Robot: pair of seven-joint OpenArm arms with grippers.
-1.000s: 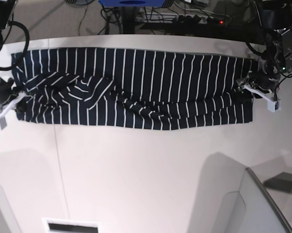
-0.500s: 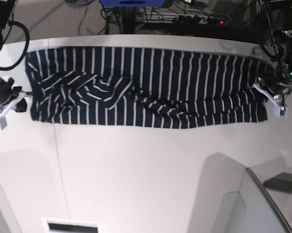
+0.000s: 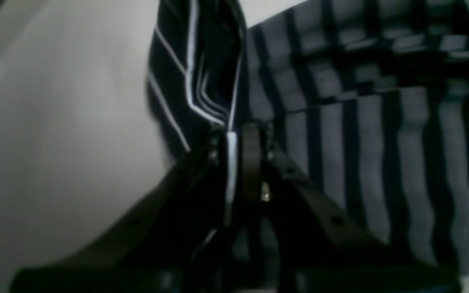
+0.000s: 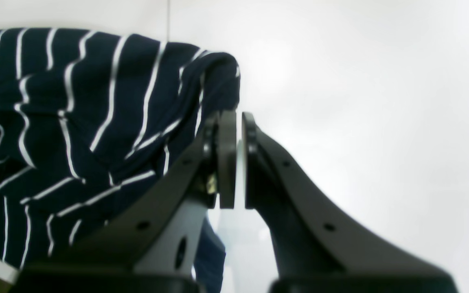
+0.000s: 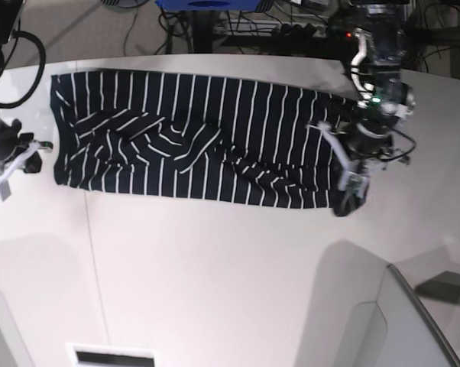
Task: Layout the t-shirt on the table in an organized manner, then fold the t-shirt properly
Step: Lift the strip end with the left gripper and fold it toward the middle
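The t-shirt (image 5: pixel 192 138), dark navy with thin white stripes, lies as a wide band across the far half of the table (image 5: pixel 215 267), rumpled in its middle. My left gripper (image 5: pixel 350 193) is at the shirt's right end, shut on a bunched fold of cloth. In the left wrist view that gripper (image 3: pixel 238 138) pinches a striped edge of the t-shirt (image 3: pixel 202 73). My right gripper (image 5: pixel 31 154) sits just off the shirt's left edge. The right wrist view shows this gripper (image 4: pixel 234 122) shut, only white table between the pads, with the t-shirt (image 4: pixel 75 122) beside its left finger.
Cables and a power strip (image 5: pixel 291 29) lie beyond the table's far edge. A grey chair back (image 5: pixel 383 321) rises at the near right. A thin seam line (image 5: pixel 90 252) runs down the tabletop on the left.
My left gripper shut on the shirt's right end and carried it inward to the left, shortening the band. The shirt's left edge slid right, away from my still right gripper.
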